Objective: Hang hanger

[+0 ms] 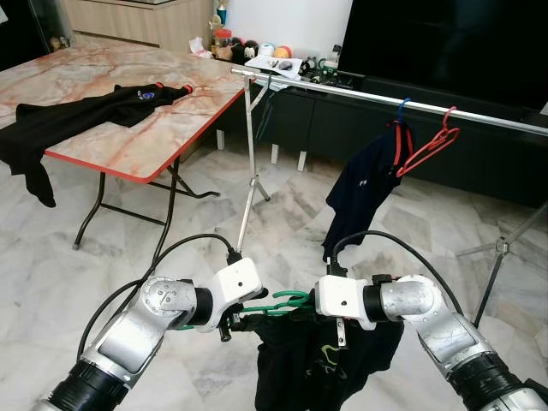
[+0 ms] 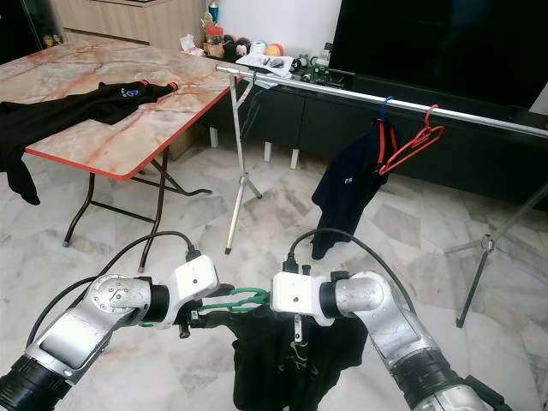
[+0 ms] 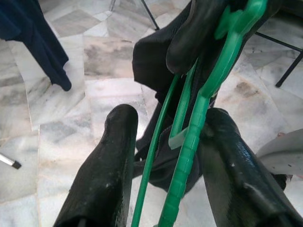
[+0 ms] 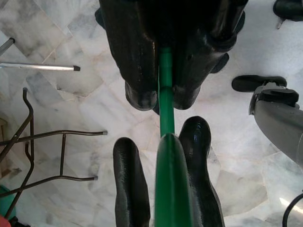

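Both grippers meet low in front of the robot over a white marble floor with grey veining. The left gripper has its two black fingers spread on either side of a green hanger, one finger touching its stem. The right gripper has its fingers pressed together on the same hanger's green bar. A black garment droops from the hanger between the two arms, well above the floor.

Ahead, a long metal rail on thin tripod legs crosses the room. A navy shirt hangs from it on a blue hanger, and just beside it an empty red hanger tilts on the rail. To the left stands a folding table with a marble-patterned top and red edge; a black shirt lies across it, one sleeve dangling over the side. Behind the rail are a dark low cabinet and a large black screen.
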Robot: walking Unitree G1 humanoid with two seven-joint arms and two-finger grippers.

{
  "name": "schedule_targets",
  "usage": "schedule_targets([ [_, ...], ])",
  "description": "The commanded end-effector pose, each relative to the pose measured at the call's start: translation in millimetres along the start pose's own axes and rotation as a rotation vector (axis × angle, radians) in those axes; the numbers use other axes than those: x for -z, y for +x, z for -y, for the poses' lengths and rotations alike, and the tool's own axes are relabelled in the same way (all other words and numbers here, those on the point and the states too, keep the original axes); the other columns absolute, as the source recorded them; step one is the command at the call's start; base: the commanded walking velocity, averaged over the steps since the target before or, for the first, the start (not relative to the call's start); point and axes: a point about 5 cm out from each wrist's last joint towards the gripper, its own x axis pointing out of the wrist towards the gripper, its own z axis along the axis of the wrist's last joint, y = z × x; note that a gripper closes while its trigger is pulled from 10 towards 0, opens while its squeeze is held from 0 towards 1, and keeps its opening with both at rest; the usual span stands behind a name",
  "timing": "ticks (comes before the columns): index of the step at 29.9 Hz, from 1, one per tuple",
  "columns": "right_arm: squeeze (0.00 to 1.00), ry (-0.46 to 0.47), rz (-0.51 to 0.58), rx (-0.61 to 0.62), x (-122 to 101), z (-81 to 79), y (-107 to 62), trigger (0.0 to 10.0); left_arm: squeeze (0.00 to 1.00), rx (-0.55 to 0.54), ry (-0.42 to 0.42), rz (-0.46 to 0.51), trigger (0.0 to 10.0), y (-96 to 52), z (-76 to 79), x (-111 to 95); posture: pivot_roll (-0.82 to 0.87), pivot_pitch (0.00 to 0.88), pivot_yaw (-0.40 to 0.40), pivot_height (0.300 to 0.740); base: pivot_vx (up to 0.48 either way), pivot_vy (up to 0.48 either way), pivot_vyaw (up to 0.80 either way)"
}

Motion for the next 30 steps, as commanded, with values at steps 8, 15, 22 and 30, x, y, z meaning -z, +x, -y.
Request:
schedule_targets([
  [8,0.0,-0.009,0.018,0.019,-4.2,2.1,-4.8,10.0,0.0,0.015,0.009,0.001,0.0,2.6,0.6,-2.0,0.15,0.02,-0.067,0.74,0.0,0.0,0.0],
  [15,0.0,-0.008,0.016,0.024,-4.7,3.1,-5.1,10.0,0.0,0.021,0.01,0.0,0.0,3.1,1.6,-1.9,0.15,0.024,-0.069,0.74,0.0,0.0,0.0],
  [22,0.0,-0.004,0.013,0.023,-3.9,2.8,-5.5,10.0,0.0,0.024,0.005,-0.001,0.0,3.9,3.3,-1.1,0.15,0.029,-0.072,0.74,0.0,0.0,0.0],
  [30,0.0,0.0,0.016,0.024,-4.2,3.8,-5.6,10.0,0.0,0.023,0.003,0.001,0.0,4.0,2.8,-1.5,0.15,0.037,-0.075,0.74,0.0,0.0,0.0],
])
